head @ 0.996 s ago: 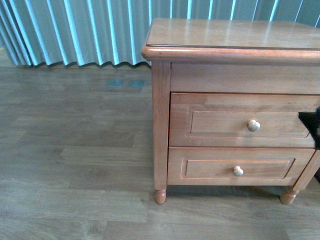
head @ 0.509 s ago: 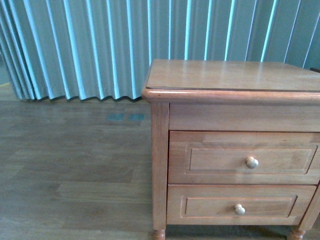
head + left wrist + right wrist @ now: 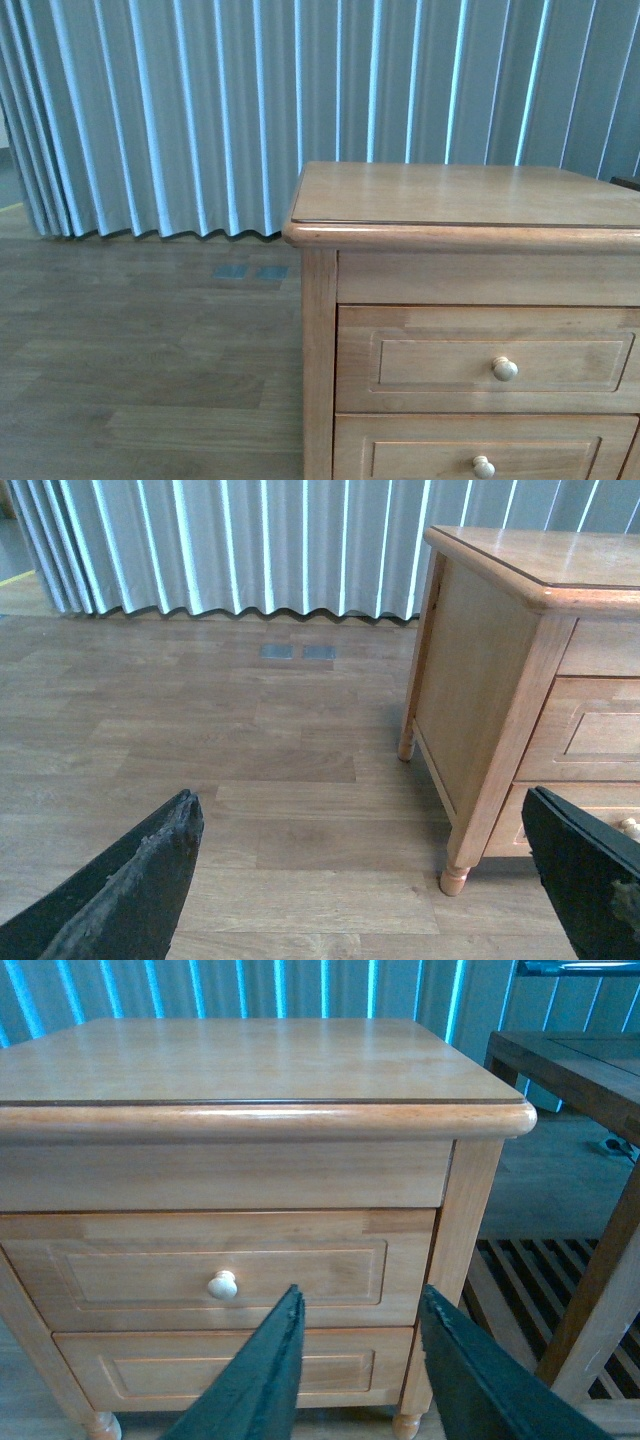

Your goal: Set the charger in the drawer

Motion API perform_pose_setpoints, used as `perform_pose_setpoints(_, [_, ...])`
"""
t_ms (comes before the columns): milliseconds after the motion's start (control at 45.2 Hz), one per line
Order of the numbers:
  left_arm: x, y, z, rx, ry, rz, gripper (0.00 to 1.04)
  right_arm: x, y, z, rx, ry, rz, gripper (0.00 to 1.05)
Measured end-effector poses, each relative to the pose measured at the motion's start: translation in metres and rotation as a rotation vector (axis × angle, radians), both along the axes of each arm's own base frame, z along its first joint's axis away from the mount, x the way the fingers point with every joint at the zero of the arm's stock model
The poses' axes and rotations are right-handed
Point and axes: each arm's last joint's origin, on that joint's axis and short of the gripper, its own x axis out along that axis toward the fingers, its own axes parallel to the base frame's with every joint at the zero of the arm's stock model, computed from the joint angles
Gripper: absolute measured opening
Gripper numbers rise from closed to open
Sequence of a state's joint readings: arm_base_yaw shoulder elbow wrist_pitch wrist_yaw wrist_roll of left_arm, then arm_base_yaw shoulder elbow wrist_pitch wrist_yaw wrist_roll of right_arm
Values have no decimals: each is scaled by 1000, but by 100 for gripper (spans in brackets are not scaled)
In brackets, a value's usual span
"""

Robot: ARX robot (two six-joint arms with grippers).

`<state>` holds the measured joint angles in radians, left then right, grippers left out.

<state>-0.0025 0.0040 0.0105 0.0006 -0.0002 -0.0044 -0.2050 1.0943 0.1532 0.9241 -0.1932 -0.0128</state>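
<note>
While shut, drawer (image 3: 220,1270) just beyond closing, empty right claw (image 3: 355,1305).

Light: daylight glows through the blinds (image 3: 200,110) behind the nightstand (image 3: 460,195).
Glare: soft sheen on its top.
Focus: all views slightly soft.

Open floor (image 3: 250,780) left of nightstand (image 3: 460,200), slatted table (image 3: 580,1070) close on its right, drawer (image 3: 487,360) closed
</note>
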Motion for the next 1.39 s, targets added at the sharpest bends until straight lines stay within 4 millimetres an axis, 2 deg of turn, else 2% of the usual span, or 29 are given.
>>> perform_pose_setpoints(89, [0,0,0,0,0,0,99,-11,8,-4,-2,-10,2,2])
perform_pose_setpoints(111, [0,0,0,0,0,0,99,-13,9,-5,-5,-19,4,1])
perform_pose_setpoints(199, [0,0,0,0,0,0,99,-23,15,-14,2,10,5,2])
perform_pose_setpoints(509, [0,0,0,0,0,0,99,-44,32,-11,-1,-3,14,2])
perform_pose_setpoints(1394, [0,0,0,0,0,0,99,-71,32,-5,-1,-26,9,2])
